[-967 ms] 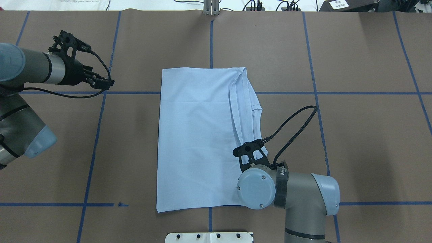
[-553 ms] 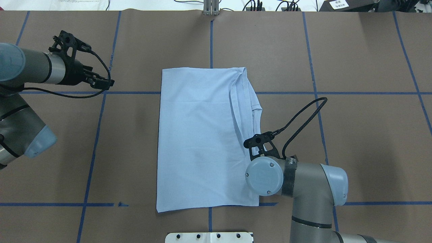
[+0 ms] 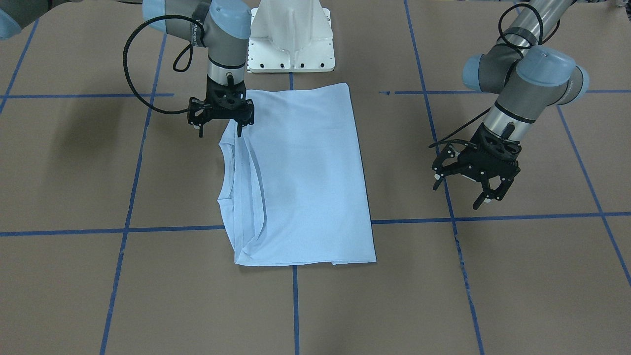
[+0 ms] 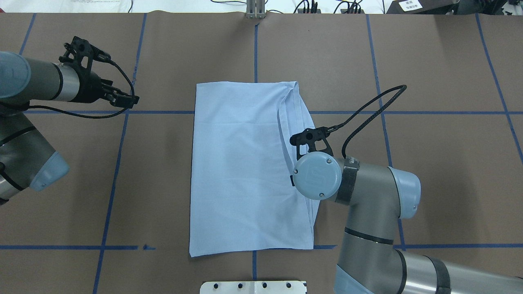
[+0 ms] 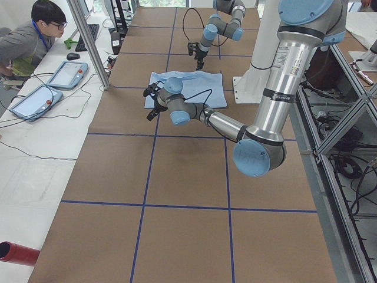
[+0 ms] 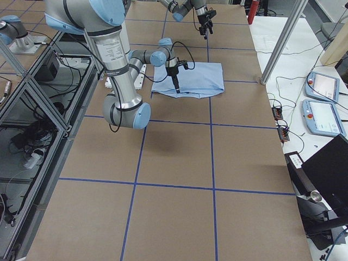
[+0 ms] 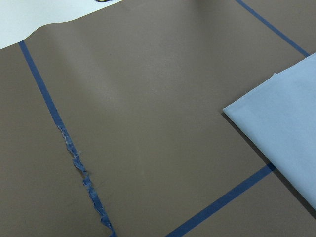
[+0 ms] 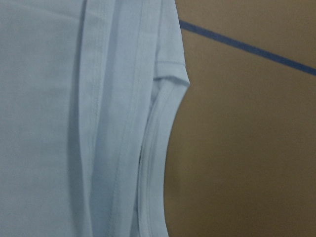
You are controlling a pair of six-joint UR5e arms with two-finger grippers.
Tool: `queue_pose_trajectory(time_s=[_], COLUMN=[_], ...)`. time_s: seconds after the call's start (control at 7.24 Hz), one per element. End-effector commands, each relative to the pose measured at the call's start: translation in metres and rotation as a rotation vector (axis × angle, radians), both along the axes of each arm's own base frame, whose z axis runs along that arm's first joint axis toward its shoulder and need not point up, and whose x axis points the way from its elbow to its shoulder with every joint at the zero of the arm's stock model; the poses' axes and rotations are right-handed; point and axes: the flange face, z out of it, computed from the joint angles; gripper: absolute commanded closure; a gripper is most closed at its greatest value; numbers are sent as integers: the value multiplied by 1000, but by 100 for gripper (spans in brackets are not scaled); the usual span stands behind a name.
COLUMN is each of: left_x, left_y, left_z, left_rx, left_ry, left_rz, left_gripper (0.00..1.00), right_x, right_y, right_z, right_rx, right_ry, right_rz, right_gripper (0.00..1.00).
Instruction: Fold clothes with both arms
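Left gripper (image 4: 127,100): fingers spread, over bare table (image 4: 429,61), well left of the T-shirt.
T-shirt (image 4: 241,163): light blue, folded into a tall rectangle, flat at table centre, neck curve and stacked hems along its right edge.
Right gripper (image 3: 220,131): fingers spread, over that edge.

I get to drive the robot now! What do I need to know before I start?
Left gripper: jaws open, empty, hovering over bare table beside the T-shirt.
Right gripper: jaws open, empty, pointing down above the shirt's neckline.
T-shirt: lying flat mid-table, neckline on the robot's right side.
Done: it is already folded into a tidy rectangle.
Left: probably grip one end with both arms and fold it smaller.
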Motion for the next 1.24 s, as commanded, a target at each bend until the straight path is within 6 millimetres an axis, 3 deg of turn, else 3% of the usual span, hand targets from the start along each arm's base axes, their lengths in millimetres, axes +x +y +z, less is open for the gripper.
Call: queue_pose_trajectory(time_s=[0.0, 0.14, 0.28, 0.69, 1.11], left_x=[0, 1, 1, 1, 1], left_y=[0, 0, 0, -1, 0], left_z=[-2, -1, 1, 4, 3], left_rx=[-15, -17, -18, -22, -32], left_ry=[13, 11, 8, 4, 12], left_rz=[-8, -8, -7, -7, -13], left_gripper=[0, 0, 0, 0, 0], right_x=[-29, -51, -59, -56, -56], right_y=[-59, -82, -94, -98, -98], right_z=[-5, -11, -11, 3, 1], right_rx=[29, 24, 17, -5, -2], right_ry=[-96, -90, -71, -42, -45], right_rz=[57, 72, 78, 30, 29], right_gripper=[0, 0, 0, 0, 0])
